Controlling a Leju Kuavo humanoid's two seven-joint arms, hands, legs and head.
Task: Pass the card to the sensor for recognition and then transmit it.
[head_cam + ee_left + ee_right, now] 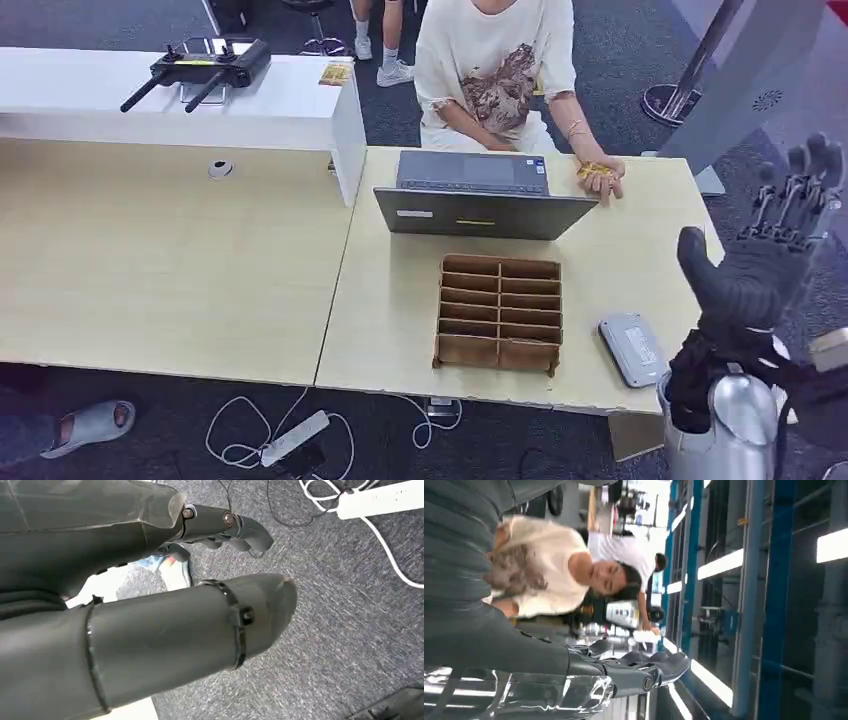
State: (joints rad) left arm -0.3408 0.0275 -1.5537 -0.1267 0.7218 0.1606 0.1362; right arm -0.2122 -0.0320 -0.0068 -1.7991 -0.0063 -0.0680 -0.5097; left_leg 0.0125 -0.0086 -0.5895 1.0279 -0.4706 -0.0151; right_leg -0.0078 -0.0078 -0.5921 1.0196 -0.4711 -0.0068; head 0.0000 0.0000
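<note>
Head view: right hand [775, 250] raised at right, fingers spread, holding nothing, evidently awaiting the person's card [596, 171].

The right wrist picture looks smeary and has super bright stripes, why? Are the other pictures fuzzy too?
Right wrist view: soft and smeared, turned sideways, ceiling light strips glaring white. Left wrist view: the left hand so close it blurs, while the carpet stays sharp. Head view: evenly lit, desk fairly clear.

Right hand [765, 262] hung raised past table's right edge, nothing around it. Bare tabletop [620, 250] lay btwn laptop [480, 205], slotted wooden box [498, 312], grey sensor [633, 349] & person's hand [600, 176].
</note>
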